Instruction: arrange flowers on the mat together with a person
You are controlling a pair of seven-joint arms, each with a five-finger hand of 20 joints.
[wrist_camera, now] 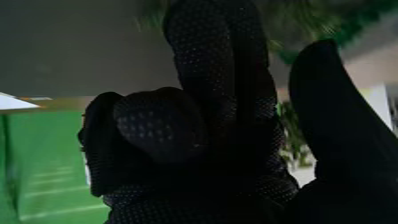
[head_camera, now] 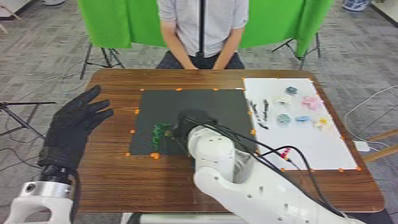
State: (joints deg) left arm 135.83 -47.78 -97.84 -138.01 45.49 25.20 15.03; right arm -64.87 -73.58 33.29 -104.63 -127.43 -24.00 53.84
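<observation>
Brown table (head_camera: 108,185) bears the dark mat (head_camera: 178,100); our right hand (head_camera: 195,119) grasps the mat's green sprig (head_camera: 160,136), so sweeping sideways could drag it along. Our left hand (head_camera: 73,122) is relaxed.

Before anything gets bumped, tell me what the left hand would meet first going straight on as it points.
Probably the black stand, beyond the far left corner of the table; the left hand looks free to get there, but its height and depth are unclear.
</observation>
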